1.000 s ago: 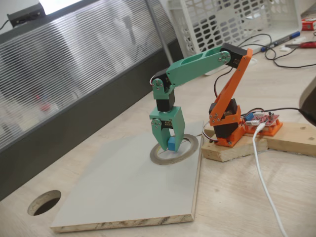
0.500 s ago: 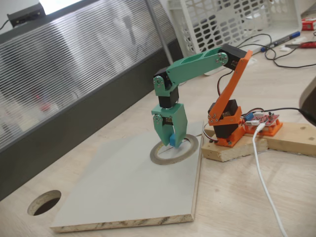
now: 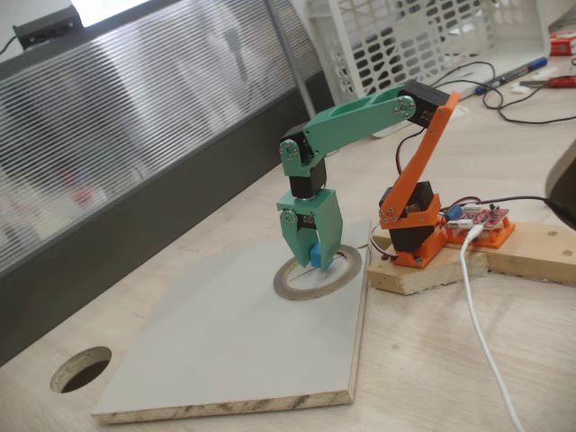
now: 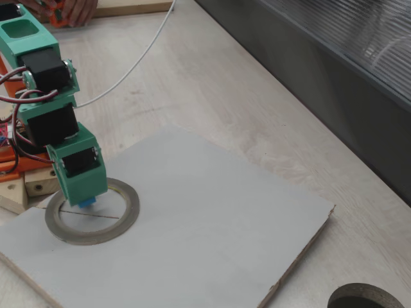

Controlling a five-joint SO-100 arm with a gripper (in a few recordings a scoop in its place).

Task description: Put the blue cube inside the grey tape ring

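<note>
The green gripper [image 3: 315,258] points straight down over the grey tape ring [image 3: 292,290], which lies flat on a pale grey board [image 3: 225,351]. It is shut on the blue cube [image 3: 318,257], held low between the jaw tips inside the ring's opening. From the other side, in a fixed view, the gripper [image 4: 85,200] covers most of the blue cube [image 4: 87,203]; a sliver of it shows under the jaws, within the middle-far part of the tape ring [image 4: 131,208]. Whether the cube touches the board I cannot tell.
The orange arm base [image 3: 412,236] stands on a wooden block [image 3: 423,274] beside the board, with a red circuit board [image 3: 481,219] and a white cable [image 3: 481,333]. A round hole [image 3: 81,369] is cut in the table. A dark panel [image 4: 334,83] runs along the back.
The gripper has barely moved over the ring's opening, keeping the blue cube with it. It stays shut on the cube.
</note>
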